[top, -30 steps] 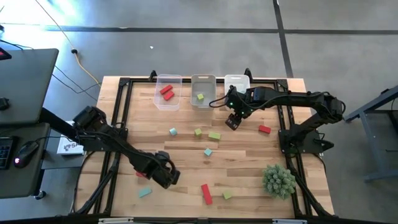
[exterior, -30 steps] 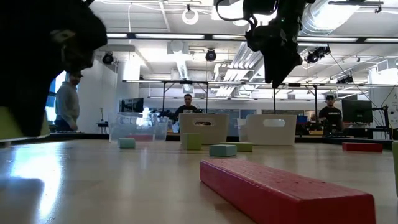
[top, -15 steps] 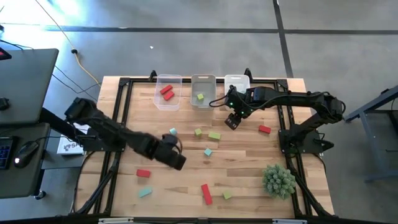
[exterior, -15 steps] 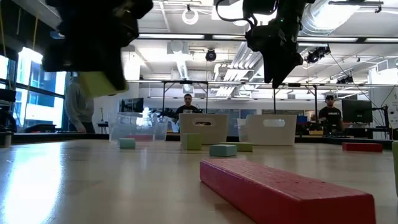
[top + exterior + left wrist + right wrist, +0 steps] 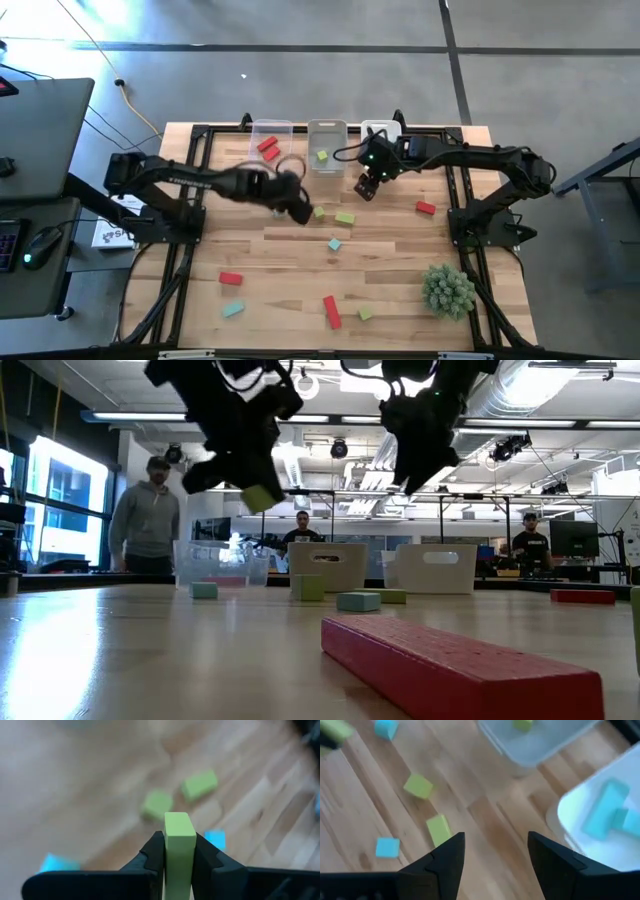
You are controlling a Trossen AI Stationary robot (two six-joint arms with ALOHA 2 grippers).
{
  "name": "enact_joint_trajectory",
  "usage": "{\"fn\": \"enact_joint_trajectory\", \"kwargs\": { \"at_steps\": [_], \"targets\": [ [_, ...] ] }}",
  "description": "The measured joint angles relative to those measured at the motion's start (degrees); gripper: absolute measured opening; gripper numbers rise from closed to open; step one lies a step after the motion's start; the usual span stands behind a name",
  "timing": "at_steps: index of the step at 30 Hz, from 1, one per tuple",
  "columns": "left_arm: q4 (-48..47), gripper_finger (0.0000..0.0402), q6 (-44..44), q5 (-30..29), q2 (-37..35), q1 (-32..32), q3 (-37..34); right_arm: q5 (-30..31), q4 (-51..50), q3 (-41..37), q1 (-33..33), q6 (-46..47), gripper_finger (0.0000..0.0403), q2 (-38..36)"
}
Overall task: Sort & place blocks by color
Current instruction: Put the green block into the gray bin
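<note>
Near the middle of the high view, the left gripper (image 5: 297, 208) pinches a yellow-green block (image 5: 178, 851) in its jaws, while the right gripper (image 5: 364, 189) hangs with jaws spread.

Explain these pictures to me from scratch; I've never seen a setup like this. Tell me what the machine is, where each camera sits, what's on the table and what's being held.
This is a robot with two dark arms at a wooden table. Each arm ends in a two-finger gripper.

One camera looks straight down from above. One sits at table-top height, looking across into the room, where people stand. One rides on each wrist, looking past that arm's own fingers.

The left gripper is shut on a yellow-green block, carried in the air near the clear bins. The right gripper hangs open and empty beside the bins.

Small red, yellow-green and teal blocks lie scattered on the table, such as a red bar. A few already lie in the bins. A spiky green fake plant stands near one corner.
</note>
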Motion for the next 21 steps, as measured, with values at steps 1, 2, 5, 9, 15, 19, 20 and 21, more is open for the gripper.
{"fn": "enact_joint_trajectory", "kwargs": {
  "at_steps": [1, 2, 5, 9, 15, 19, 20, 21],
  "targets": [
    [1.5, 0.0034, 1.3, 0.6, 0.0, 1.9, 0.0, 0.0, 0.6, 0.0, -0.4, -0.3, 0.0204, 0.0],
    [2.8, 0.0034, 2.6, 1.4, 0.0, 3.8, 0.0, 0.0, 1.6, 0.0, -0.8, -0.3, 0.0204, 0.0],
    [6.3, 0.0034, 5.9, 4.2, 0.0, 9.2, 0.0, 0.0, 4.1, 0.0, -2.0, -0.8, 0.0204, 0.0],
    [10.0, 0.0034, 9.5, 7.3, 0.0, 15.1, 0.0, 0.0, 8.1, 0.0, -3.2, -1.6, 0.0204, 0.0],
    [14.7, 0.0034, 13.1, 12.4, 0.0, 21.8, 0.0, -0.1, 13.2, 0.0, -4.4, -1.6, 0.0204, 0.0],
    [18.4, 0.0034, 15.9, 15.9, 0.0, 25.0, 0.0, 0.1, 15.8, 0.0, -4.9, -1.4, 0.0204, 0.0],
    [19.5, 0.0034, 16.5, 16.7, 0.0, 25.8, 0.0, 0.2, 16.5, 0.0, -4.9, -1.4, 0.0204, 0.0],
    [20.7, 0.0034, 17.3, 17.9, 0.0, 26.6, 0.0, 0.3, 17.1, 0.0, -5.0, -1.0, 0.0204, 0.0]
  ]
}}
